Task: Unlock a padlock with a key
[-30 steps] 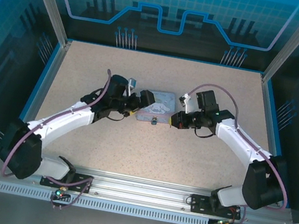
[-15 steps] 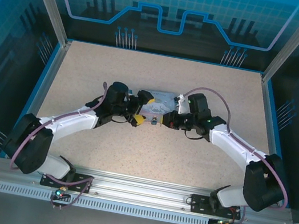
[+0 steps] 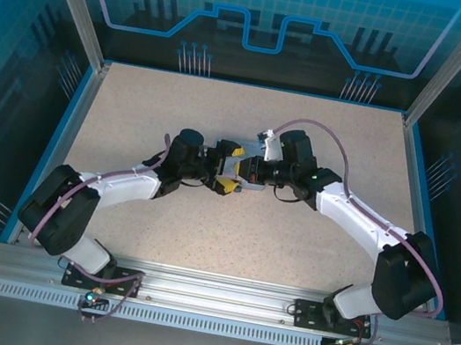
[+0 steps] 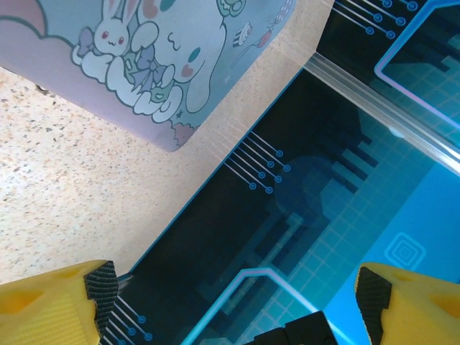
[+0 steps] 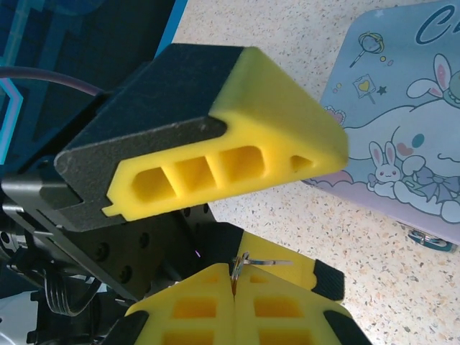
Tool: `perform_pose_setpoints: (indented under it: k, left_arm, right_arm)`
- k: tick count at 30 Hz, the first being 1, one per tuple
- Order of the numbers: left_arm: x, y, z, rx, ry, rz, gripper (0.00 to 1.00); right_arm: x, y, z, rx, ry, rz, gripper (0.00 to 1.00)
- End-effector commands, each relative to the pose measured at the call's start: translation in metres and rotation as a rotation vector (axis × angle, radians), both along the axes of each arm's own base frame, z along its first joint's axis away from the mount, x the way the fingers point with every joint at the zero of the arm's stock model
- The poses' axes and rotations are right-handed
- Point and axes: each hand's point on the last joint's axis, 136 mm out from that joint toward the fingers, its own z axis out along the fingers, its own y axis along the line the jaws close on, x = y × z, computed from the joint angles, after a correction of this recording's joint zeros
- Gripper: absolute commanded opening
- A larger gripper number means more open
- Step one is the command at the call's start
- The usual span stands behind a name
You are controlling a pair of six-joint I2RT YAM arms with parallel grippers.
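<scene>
Arms of a two-armed robot converge at the middle of the speckled desk, the left gripper and the right gripper nose to nose and close together in the overhead view, with purple cables looping along both arms. From the right wrist, the right gripper's yellow jaws are pressed together on the key, a thin metal sliver with a small wire loop that sticks up from the seam between the pads. One of the left gripper's yellow-and-black fingers hangs just above the key and crosses that view. A pale blue cartoon-printed tin lies flat on the desk to the right of the key there, its rabbit print facing up. A small dark fitting shows at the tin's lower edge, too cropped to identify. From the left wrist, the left gripper's jaws stand wide apart, one yellow fingertip at each lower corner of the picture. Beyond them a rounded corner of the tin rests on the desk, near the desk's far edge and the dark, blue-patterned enclosure wall
</scene>
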Motion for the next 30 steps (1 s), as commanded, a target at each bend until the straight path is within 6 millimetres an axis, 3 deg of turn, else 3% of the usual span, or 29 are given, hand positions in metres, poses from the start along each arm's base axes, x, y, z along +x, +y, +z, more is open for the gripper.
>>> perform_pose_setpoints:
  k: [1, 15, 30]
  left_arm:
    - [0.001, -0.007, 0.004, -0.059, 0.007, -0.001, 0.83]
    - [0.008, -0.008, -0.004, -0.068, 0.001, 0.014, 0.58]
    - [0.010, -0.007, -0.010, -0.054, -0.003, 0.016, 0.42]
  right_arm:
    - [0.002, 0.009, 0.004, 0.005, -0.012, 0.011, 0.00]
    - [-0.012, -0.001, -0.007, -0.034, -0.006, 0.012, 0.00]
    - [-0.012, -0.010, -0.009, -0.049, -0.012, -0.001, 0.00]
